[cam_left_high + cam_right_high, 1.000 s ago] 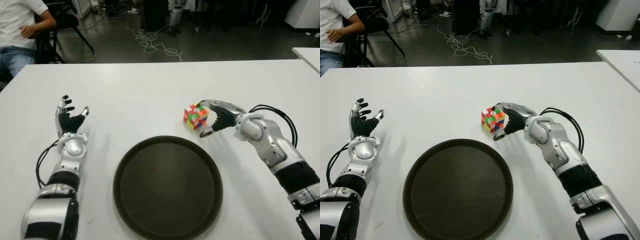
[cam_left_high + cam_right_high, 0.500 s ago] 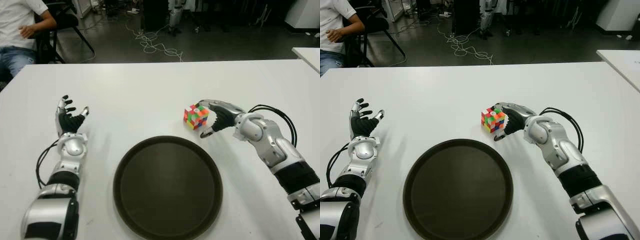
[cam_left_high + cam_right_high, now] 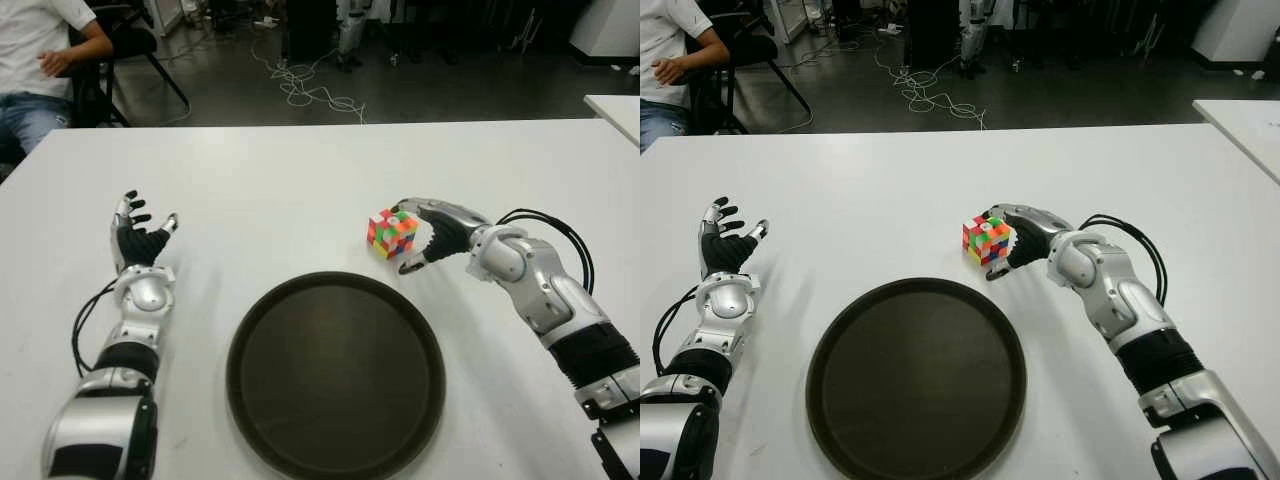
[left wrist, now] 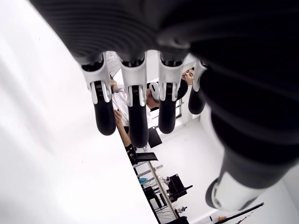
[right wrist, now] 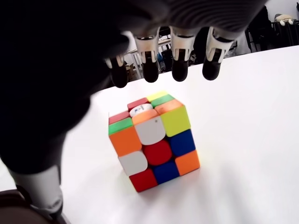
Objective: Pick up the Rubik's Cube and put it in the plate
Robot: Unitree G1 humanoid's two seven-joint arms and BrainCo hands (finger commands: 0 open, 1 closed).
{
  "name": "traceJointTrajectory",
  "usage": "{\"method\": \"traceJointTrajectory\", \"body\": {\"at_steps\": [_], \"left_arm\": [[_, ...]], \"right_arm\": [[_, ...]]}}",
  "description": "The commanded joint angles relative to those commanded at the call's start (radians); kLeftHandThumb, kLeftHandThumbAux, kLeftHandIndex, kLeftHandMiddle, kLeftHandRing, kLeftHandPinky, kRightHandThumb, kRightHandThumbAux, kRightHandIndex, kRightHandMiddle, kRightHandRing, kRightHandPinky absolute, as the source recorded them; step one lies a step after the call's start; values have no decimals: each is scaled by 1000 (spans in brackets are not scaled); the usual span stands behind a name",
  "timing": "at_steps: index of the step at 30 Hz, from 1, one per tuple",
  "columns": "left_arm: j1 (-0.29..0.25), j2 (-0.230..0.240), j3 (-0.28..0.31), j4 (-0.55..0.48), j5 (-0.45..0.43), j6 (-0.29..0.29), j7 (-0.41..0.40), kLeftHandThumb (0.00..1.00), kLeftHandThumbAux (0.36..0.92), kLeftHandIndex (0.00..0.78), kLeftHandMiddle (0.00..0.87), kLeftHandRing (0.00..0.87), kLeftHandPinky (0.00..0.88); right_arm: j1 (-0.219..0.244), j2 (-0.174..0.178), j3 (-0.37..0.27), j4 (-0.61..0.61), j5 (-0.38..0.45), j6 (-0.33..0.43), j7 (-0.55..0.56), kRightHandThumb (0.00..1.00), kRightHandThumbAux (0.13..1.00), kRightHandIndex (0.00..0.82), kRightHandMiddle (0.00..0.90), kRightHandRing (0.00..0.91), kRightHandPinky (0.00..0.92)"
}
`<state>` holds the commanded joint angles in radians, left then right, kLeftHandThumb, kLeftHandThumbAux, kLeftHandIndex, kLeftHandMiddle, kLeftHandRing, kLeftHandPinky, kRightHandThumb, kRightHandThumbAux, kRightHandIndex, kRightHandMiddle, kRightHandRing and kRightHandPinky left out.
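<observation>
The multicoloured Rubik's Cube (image 3: 391, 232) stands on the white table (image 3: 280, 190), just beyond the right rim of the round dark plate (image 3: 335, 375), which holds nothing. My right hand (image 3: 408, 240) reaches in from the right and cups the cube. Its fingers (image 5: 180, 70) arch over the cube's (image 5: 152, 140) top with a gap showing, and the thumb (image 3: 408, 264) hangs beside its near right corner. The hand is open and not gripping. My left hand (image 3: 140, 235) shows at the table's left, left of the plate, fingers spread and holding nothing.
A person (image 3: 40, 60) sits on a chair beyond the table's far left corner. Cables (image 3: 310, 90) lie on the dark floor behind. A second white table's corner (image 3: 615, 105) shows at the right edge.
The right thumb has not moved. The cube, the plate and the left hand have not moved.
</observation>
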<state>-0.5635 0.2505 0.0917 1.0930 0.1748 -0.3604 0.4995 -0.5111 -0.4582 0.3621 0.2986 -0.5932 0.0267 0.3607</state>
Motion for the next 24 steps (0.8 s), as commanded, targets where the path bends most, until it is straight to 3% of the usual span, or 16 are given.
{"method": "traceJointTrajectory", "body": {"at_steps": [5,11,24], "left_arm": [[0,1,-2,2,3,3,3,88,759,134,197,220,262],[-1,-1,1,-3,-2,14,-5,60,752,128,205,246,310],[-2,-1,-2,-3,2,16,0,78,769,131,188,215,268]], "right_arm": [[-14,-9,-2,4,1,4,11,0,693,9,46,30,0],[-37,-11,3,-8,-25,54,29,0,667,7,62,46,8],[-75,-12,-7,-6,-45,88,19,0,679,0,58,67,29]]}}
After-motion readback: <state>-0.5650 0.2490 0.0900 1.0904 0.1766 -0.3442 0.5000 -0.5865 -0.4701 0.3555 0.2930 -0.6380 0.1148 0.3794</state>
